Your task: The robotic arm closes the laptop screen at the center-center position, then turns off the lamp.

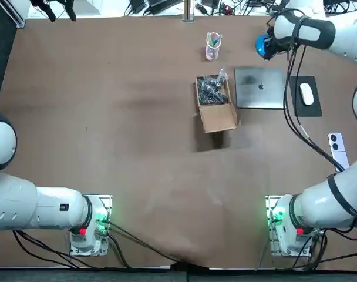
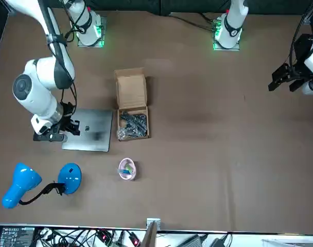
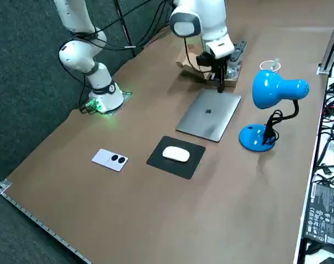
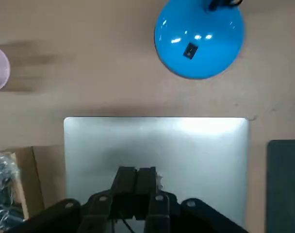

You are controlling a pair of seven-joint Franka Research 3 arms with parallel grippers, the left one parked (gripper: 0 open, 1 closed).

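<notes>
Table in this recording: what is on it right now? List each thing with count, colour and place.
table: one, brown, carries everything below
laptop: one, silver, lid shut flat, to the robot's right of the box
lamp: one, blue, just beyond the laptop at the far edge
cardboard box: one, brown, open, mid-table toward the far side
black items: a bundle, inside the box
cup: one, pink, holding pens, beyond the box
mouse pad: one, black, right of the laptop
mouse: one, white, on the pad
phone: one, pale, nearer the robot than the pad
right gripper: one, black, fingers shut, over the laptop lid
</notes>
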